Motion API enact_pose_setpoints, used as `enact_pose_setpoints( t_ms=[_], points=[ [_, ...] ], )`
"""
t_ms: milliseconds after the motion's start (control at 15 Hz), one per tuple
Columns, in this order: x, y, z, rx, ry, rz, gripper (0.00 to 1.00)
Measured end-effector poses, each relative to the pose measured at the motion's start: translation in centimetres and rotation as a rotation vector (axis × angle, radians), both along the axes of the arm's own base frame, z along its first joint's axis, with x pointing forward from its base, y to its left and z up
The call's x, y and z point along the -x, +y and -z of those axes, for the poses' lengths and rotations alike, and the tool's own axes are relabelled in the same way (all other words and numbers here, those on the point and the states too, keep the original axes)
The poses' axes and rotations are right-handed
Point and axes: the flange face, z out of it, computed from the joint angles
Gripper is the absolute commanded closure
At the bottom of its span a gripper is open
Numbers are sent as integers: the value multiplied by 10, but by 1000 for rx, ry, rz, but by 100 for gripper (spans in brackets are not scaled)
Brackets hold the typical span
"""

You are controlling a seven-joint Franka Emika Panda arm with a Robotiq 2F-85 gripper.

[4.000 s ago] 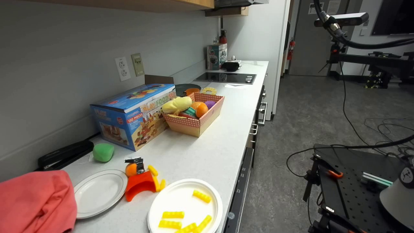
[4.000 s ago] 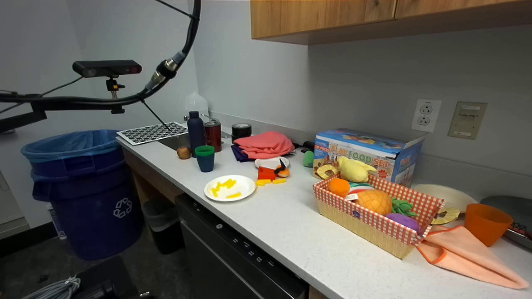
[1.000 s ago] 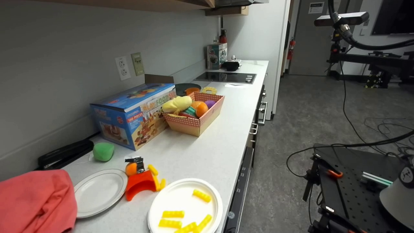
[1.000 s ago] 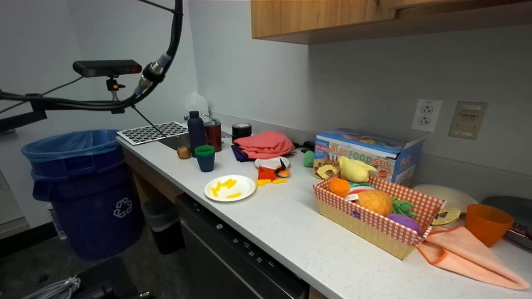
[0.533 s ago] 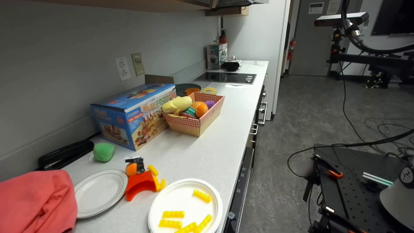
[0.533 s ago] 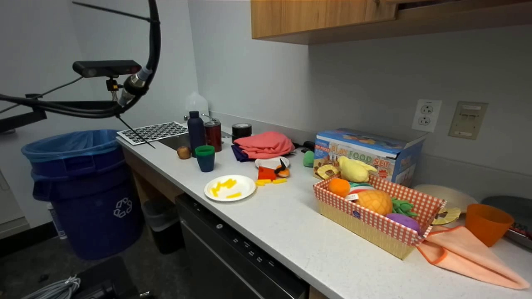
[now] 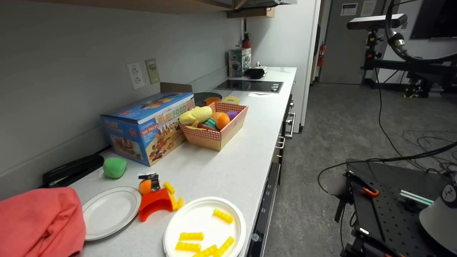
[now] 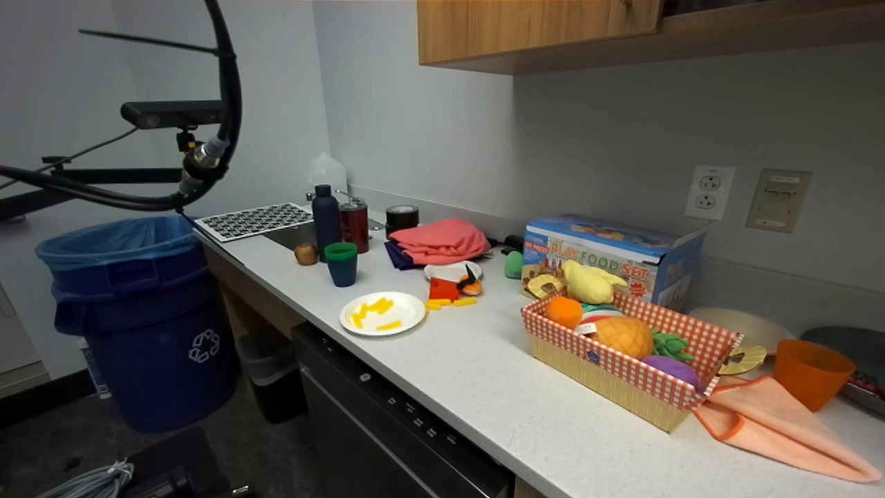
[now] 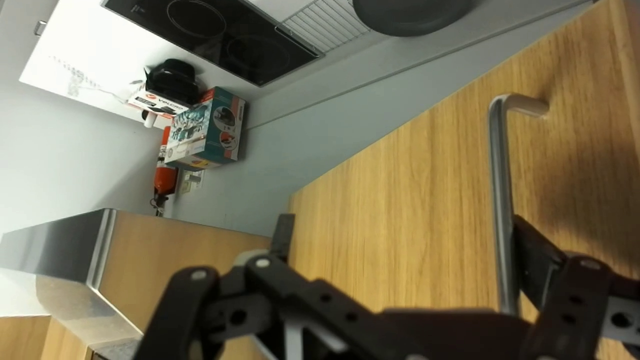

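While the jaws stand wide, a metal handle (image 9: 500, 200) shows between them

As the wrist view has it, the handle is a slim bar on a wooden cabinet door (image 9: 415, 200), its long axis running almost straight from top to bottom of that view, the lower part leaning slightly right. Its upper end bends sharply rightward into a short post that meets the wood (the lower end is hidden behind the gripper (image 9: 404, 234)). The gripper's jaws are spread: the one at the view's right lies right alongside the bar, though contact cannot be made out, and the other stands well apart from it.

In both exterior views a blue box (image 8: 612, 250) reads PLAY FOOD SET, along with the word PIECES and a number too blurred to trust. A white box (image 9: 159, 103) in the wrist view seems to say VELCRO; the teal box (image 9: 205, 131) beside it bears printed pictures. A recycling symbol (image 8: 205, 346) marks the blue bin (image 8: 142, 332) in an exterior view.
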Motion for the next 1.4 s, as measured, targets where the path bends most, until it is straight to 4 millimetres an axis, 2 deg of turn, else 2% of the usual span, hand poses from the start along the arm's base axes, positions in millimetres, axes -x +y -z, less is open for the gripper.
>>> enact_pose_setpoints(
  t_ms=[667,1400],
  points=[
    [6,-1,4,6,-27,7,0],
    [-5,16,10,19,-73,66,0]
  ],
)
